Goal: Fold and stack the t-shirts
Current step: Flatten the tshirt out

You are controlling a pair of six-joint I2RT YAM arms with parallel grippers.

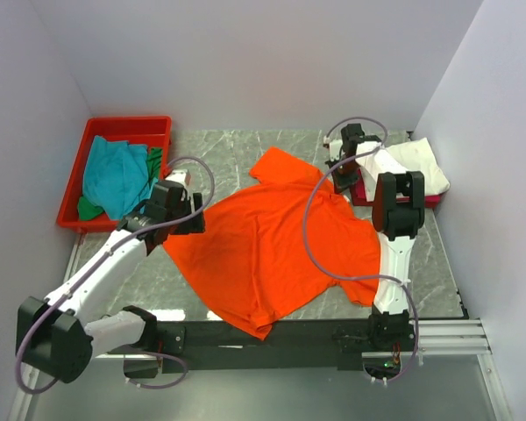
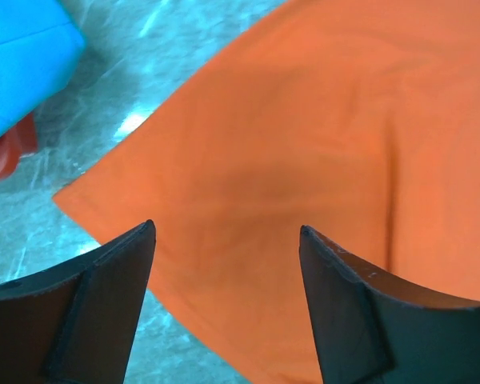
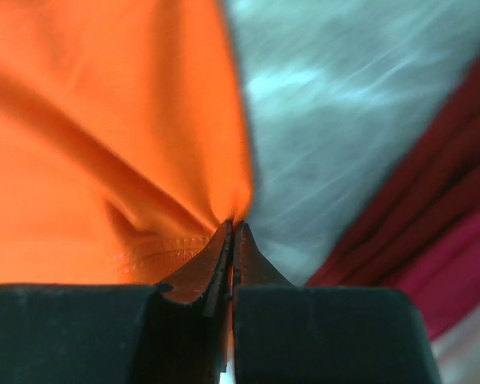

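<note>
The bright orange t-shirt (image 1: 272, 237) lies spread on the marble table, its hem hanging over the near edge. My left gripper (image 1: 186, 215) is open and empty, hovering over the shirt's left edge; in the left wrist view the gripper (image 2: 228, 232) straddles the orange cloth (image 2: 320, 120). My right gripper (image 1: 339, 178) is at the shirt's far right corner. In the right wrist view the gripper (image 3: 234, 226) is shut on a pinched, stitched edge of the orange cloth (image 3: 88, 120). Teal (image 1: 114, 175) and green (image 1: 154, 163) shirts lie in the tray. A white shirt (image 1: 414, 162) lies on a magenta-red one (image 1: 365, 194) at the far right.
A red plastic tray (image 1: 127, 124) stands at the far left; its corner (image 2: 4, 152) and the teal cloth (image 2: 24, 56) show in the left wrist view. The magenta-red cloth (image 3: 448, 232) lies just right of the right gripper. White walls enclose the table.
</note>
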